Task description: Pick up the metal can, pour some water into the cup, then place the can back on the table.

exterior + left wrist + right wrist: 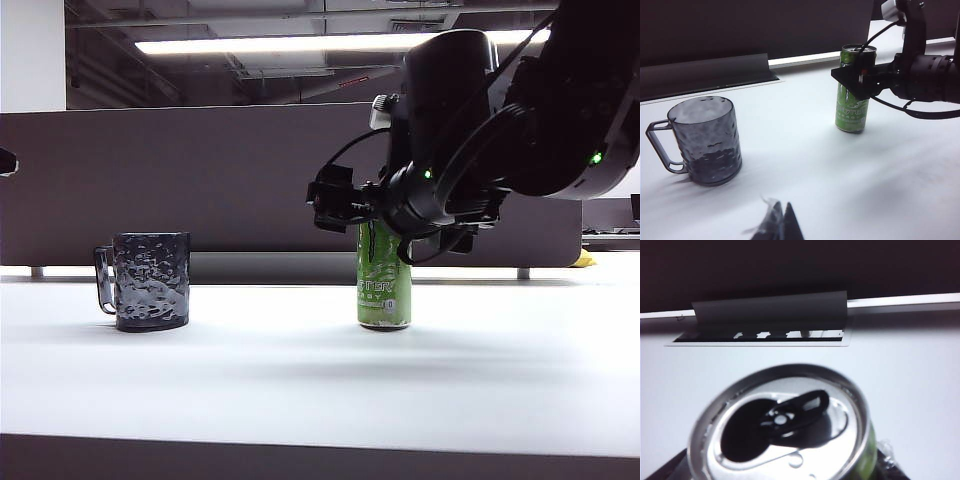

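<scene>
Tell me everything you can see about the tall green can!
The tall slim green metal can stands upright on the white table, right of the dark dimpled mug. It has a black claw logo, pale lettering and silver rims. Its top is opened, tab lifted. The right gripper, open, is around its upper part.

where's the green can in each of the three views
Exterior view: the can stands upright on the table, right of centre, its top hidden behind the right gripper.
Left wrist view: can upper right, the gripper in front of its upper part.
Right wrist view: only its open silver top, close, lower centre.
Shared landmark: the cup in the first two; absent from the third.
</scene>
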Controlling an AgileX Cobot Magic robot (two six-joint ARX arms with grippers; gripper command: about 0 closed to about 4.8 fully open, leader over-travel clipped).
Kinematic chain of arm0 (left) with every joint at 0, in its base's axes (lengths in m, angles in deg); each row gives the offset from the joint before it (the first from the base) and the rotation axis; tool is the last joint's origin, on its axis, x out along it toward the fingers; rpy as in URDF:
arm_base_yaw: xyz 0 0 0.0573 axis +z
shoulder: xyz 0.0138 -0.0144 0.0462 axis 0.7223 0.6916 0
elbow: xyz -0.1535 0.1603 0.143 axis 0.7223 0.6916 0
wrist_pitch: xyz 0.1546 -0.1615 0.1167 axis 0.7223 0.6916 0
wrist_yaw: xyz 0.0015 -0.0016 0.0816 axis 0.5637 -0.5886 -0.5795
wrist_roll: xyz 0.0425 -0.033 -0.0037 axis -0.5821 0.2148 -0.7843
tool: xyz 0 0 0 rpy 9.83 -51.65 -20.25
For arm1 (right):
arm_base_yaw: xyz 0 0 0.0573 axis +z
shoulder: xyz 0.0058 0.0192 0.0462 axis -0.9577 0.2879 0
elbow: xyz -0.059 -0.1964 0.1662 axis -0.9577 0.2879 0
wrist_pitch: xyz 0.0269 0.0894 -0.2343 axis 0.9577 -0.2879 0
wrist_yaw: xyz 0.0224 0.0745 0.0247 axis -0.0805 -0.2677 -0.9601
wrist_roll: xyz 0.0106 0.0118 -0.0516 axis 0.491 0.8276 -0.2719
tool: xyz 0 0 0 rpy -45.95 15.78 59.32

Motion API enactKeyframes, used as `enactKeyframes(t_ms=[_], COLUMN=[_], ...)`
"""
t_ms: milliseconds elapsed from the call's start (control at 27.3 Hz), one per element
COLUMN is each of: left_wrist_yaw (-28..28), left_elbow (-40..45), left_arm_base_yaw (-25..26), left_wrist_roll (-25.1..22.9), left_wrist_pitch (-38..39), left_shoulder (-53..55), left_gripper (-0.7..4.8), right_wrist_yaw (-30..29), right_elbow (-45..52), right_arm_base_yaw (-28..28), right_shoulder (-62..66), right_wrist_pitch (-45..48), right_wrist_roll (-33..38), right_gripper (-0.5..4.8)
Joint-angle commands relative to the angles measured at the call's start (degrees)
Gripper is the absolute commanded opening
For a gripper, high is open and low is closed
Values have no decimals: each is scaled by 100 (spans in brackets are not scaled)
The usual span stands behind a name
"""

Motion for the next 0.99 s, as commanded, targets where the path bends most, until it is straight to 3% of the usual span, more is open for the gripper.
enactKeyframes(t_ms=[37, 990], left_wrist_yaw=[15, 15], left_elbow=[-7, -7], left_arm_base_yaw=[-4, -4], left_wrist_roll=[0, 0], left_wrist_pitch=[-77, -77], left_shoulder=[4, 4], left_gripper=[-5, -5], right_wrist_yaw=[55, 2], right_elbow=[-39, -37], right_arm_base_yaw=[-31, -94], right_shoulder=[15, 57], right_wrist_pitch=[96, 63], right_wrist_roll=[24, -114], right_gripper=[479, 460])
